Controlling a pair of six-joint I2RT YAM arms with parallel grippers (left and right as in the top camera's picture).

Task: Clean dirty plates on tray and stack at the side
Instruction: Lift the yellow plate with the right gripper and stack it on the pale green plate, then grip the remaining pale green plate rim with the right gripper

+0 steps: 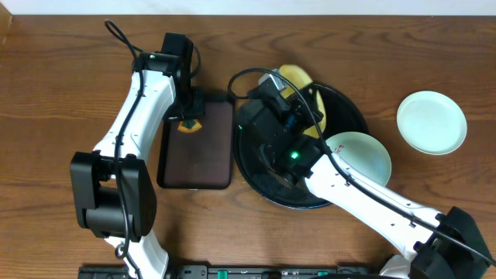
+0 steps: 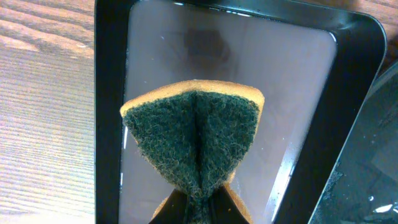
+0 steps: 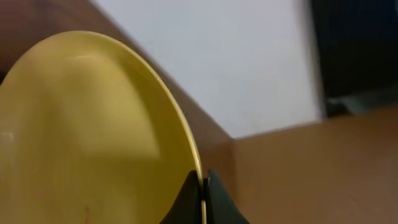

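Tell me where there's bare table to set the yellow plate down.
Free: the far strip beyond the black tray and the lone mint plate, and left of the left arm. Between tray and that plate, only a narrow gap. Crowded: over the tray, with a second mint plate and the right pincer gripping the yellow plate.

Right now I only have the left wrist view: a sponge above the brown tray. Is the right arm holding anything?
Observer: Yes, the right end effector is shut on the rim of the yellow plate.
Operator: Is anything lying in the black tray?
Observer: One mint plate lies at the right edge of the black tray.
Operator: And the third plate?
Observer: The second mint plate sits on the table, to the right of the tray and apart from it.
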